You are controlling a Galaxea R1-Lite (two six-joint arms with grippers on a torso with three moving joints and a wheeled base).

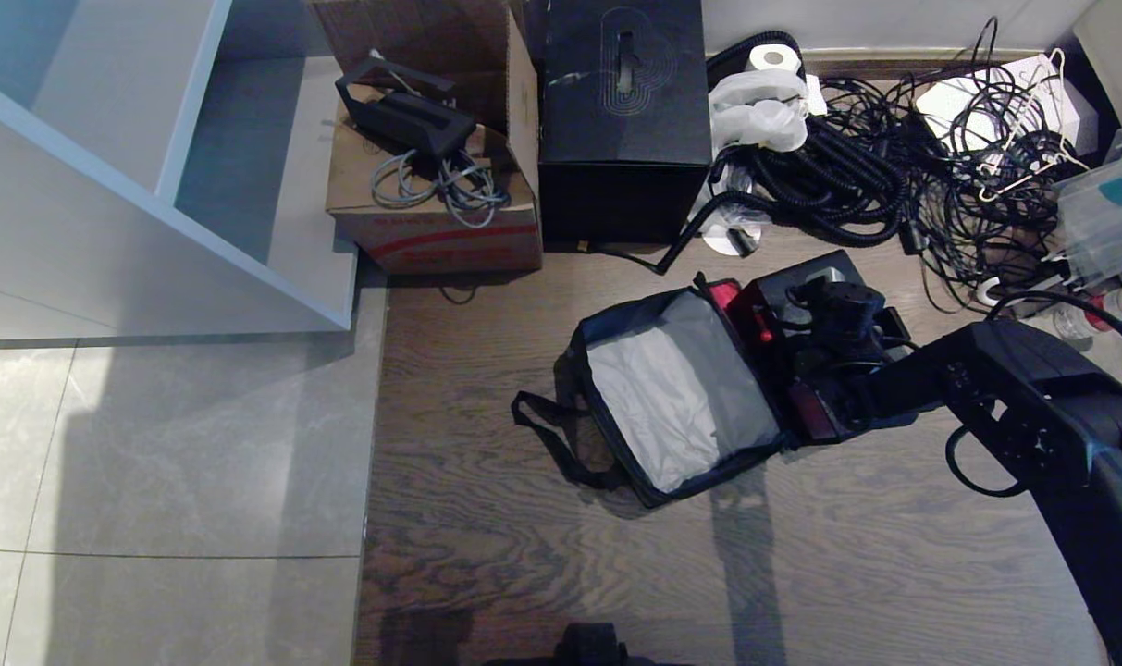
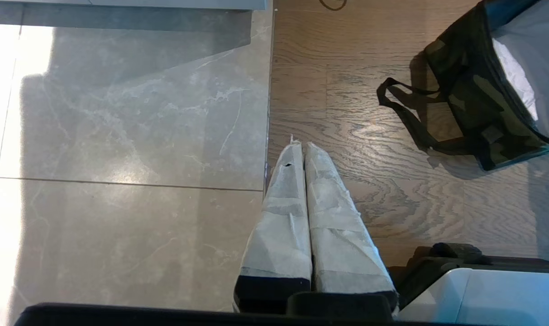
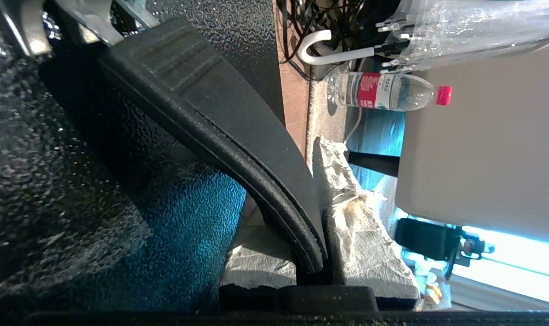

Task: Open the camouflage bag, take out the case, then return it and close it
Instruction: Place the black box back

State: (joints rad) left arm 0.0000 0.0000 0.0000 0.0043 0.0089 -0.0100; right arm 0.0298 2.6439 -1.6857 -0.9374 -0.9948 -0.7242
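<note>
Head view first: the camouflage bag [image 1: 676, 398] is seen lying open on the wooden floor [image 1: 487, 388], lid flipped over toward the robot's right and the silver foil lining showing inside, black strap trailing off its left edge. The right arm [image 1: 1032, 407] is stretched in from the right edge of the view, reaching low across to the bag's right side, where the right claw [image 1: 824, 319] is lost among the black case [image 1: 806, 287] and bits of red rim. Behind all that, a plain black box [image 1: 625, 120], a cardboard box [image 1: 431, 199] with cables on it and a big tangle of black cables [image 1: 893, 166] can be made out.

Left wrist view: the left claw [image 2: 300, 149] is held over the seam between grey tile and wood, its two taped fingers [image 2: 283, 217] pressed flat together with nothing between them. The bag's camo body is spotted off to one side, well apart from it.

Right wrist view: pretty cramped here. The right claw is seen pinched narrow around the case's black handle [image 3: 238, 136], with one wrapped finger [image 3: 360, 226] against each side of it. A water bottle [image 3: 387, 90] is lying on the floor further off.
</note>
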